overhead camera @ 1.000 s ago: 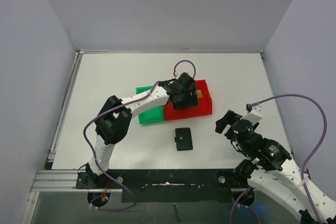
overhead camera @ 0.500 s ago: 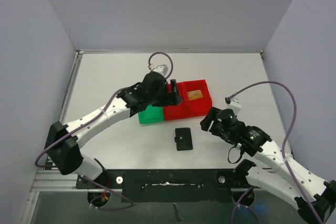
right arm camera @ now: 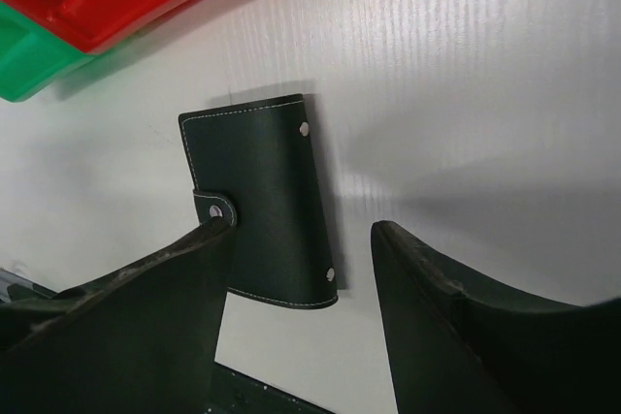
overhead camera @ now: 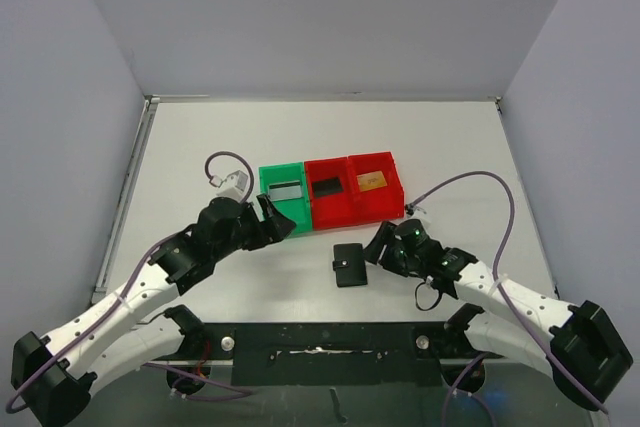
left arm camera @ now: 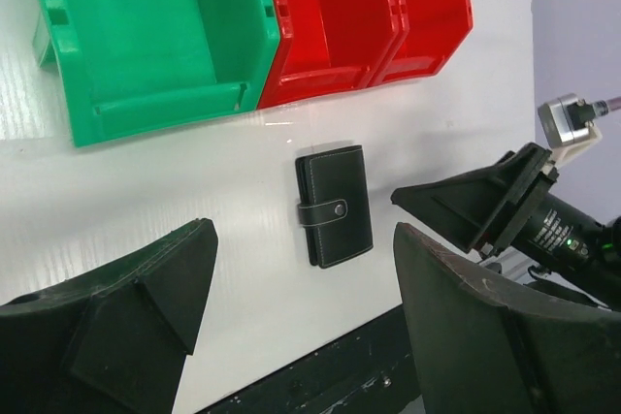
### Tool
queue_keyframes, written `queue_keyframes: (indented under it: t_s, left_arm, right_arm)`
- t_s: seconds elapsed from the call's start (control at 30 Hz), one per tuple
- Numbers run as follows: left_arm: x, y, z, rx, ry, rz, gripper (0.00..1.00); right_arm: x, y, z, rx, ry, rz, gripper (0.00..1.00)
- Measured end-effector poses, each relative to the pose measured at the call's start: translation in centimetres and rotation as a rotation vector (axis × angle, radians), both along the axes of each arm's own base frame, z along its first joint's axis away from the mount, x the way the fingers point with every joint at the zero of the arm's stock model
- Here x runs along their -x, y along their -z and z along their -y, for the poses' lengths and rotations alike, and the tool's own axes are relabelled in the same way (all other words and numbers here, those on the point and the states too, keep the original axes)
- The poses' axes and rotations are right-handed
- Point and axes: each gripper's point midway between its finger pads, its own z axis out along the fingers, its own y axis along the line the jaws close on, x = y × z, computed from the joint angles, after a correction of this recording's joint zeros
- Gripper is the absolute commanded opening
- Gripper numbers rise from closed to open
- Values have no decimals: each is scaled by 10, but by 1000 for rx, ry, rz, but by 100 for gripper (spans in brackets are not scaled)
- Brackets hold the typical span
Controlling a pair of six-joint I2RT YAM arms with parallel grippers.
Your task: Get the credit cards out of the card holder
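The card holder was lying flat on the white table, folded shut with its little tab snapped down, just in front of the row of bins and not touching them. The right gripper was right beside it on the right. Its fingers were spread apart and not clamped on anything, and from the wrist view the wallet sat partly in the gap between them (couldn't tell if a finger was actually touching it).

The left gripper hung off by the front corner of the green bin, jaws wide and empty.

There was one card per bin: a greyish card in the green one, a black card in the middle red bin, and a tan-gold card in the right red bin.
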Motion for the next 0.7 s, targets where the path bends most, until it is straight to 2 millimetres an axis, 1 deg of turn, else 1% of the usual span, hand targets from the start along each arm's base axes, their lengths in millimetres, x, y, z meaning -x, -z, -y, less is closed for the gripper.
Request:
queue_keyframes:
  t_s: [0.03,0.1,0.13,0.2,0.3,0.37,0.43,0.5,0.57,0.6,0.7]
  left_arm:
    - [1,0,-1,9,-3,3,73]
    - [6,9,-4,6,-3,-8,73]
    - [7,14,-5,-1,-1,-19,73]
    - [10,22,-5,-13,7,-41,73]
    - [12,30,-3,-33,24,-66,73]
    - [15,37,1,-51,40,-87,69]
    - [20,49,8,-81,68,-117,65]
    - [29,67,18,-137,110,-163,62]
    - [37,82,26,-187,145,-199,60]
    - [41,88,32,-211,161,-210,59]
    - [46,97,48,-259,191,-223,58]
  right_arm:
    - [-1,2,-3,-6,-6,-9,58]
    - [-2,9,-9,-16,-20,-30,57]
    - [-2,14,-12,-25,-30,-39,54]
    - [1,27,-16,-28,-45,-68,43]
    - [-3,33,-25,-17,-67,-82,36]
    - [-5,34,-34,28,-95,-79,30]
    - [-4,35,-43,56,-136,-72,25]
    - [-3,35,-50,48,-161,-61,23]
    - [-1,35,-53,31,-171,-54,18]
    - [-1,36,-54,17,-169,-50,17]
    - [3,35,-55,-18,-167,-42,15]
